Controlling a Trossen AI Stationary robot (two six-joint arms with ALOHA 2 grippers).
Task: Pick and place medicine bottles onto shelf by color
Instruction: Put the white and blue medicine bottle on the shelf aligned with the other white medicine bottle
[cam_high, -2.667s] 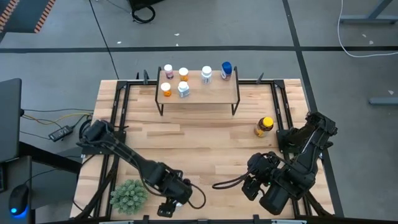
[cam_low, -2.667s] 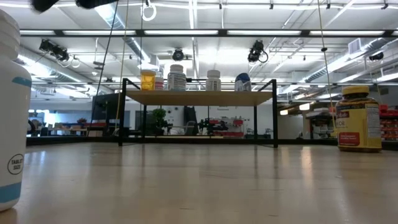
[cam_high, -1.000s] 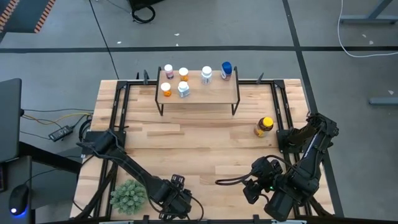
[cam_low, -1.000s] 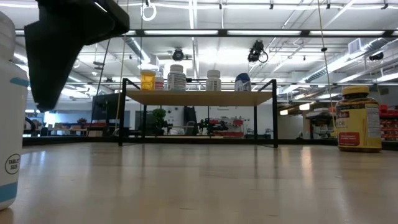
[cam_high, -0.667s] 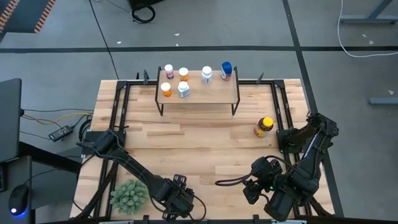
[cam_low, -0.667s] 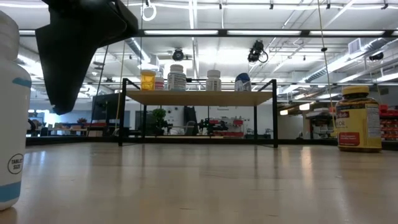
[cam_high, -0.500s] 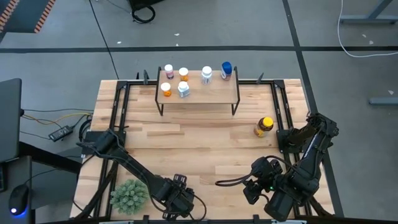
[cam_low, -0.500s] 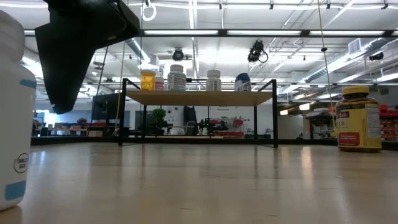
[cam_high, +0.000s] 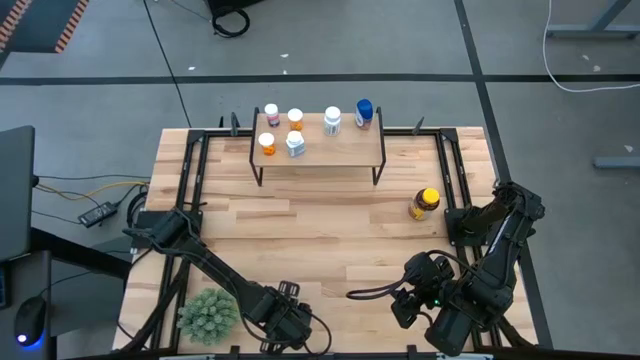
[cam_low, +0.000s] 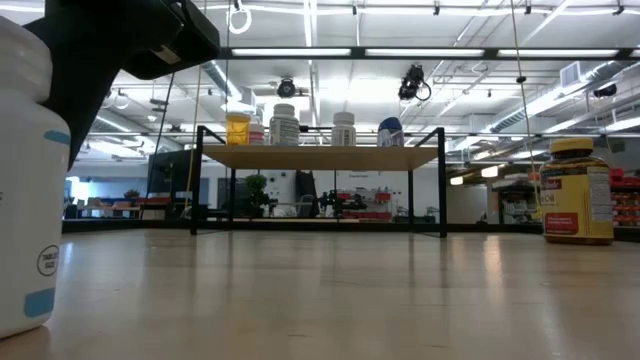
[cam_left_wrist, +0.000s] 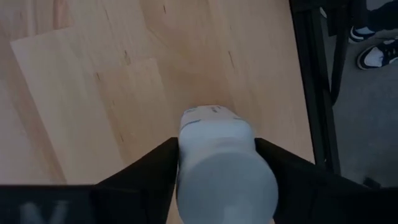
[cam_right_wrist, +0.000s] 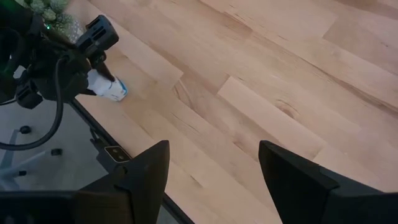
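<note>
Left claw (cam_left_wrist: 217, 186) sits at the near edge of the desk (cam_high: 330, 240), just beside the green spiky plant (cam_high: 208, 314). White bottle with blue band (cam_left_wrist: 221, 162) stands upright between its two fingers (cam_left_wrist: 146, 174); in the left wrist view both fingers sit close against the bottle's sides, but whether they actually press on it cannot be told. In the high view the arm's body covers this bottle completely. In the low view the bottle (cam_low: 30, 180) is cut off at the picture's edge, with the dark claw above and behind it. In the right wrist view it shows small under the left claw (cam_right_wrist: 102, 78).

Right claw (cam_right_wrist: 211, 168) hangs over the near right part of the desk, well apart from any bottle, fingers spread wide, holding nothing.

Shelf (cam_high: 320, 150) stands at the far side of the desk with six bottles on top: pinkish (cam_high: 271, 113), two orange (cam_high: 267, 143), two white (cam_high: 331, 121), one blue (cam_high: 364, 112). Labels too small to read.

Dark amber bottle with yellow cap (cam_high: 425, 203) stands on the desk at the right, between shelf and right arm.
</note>
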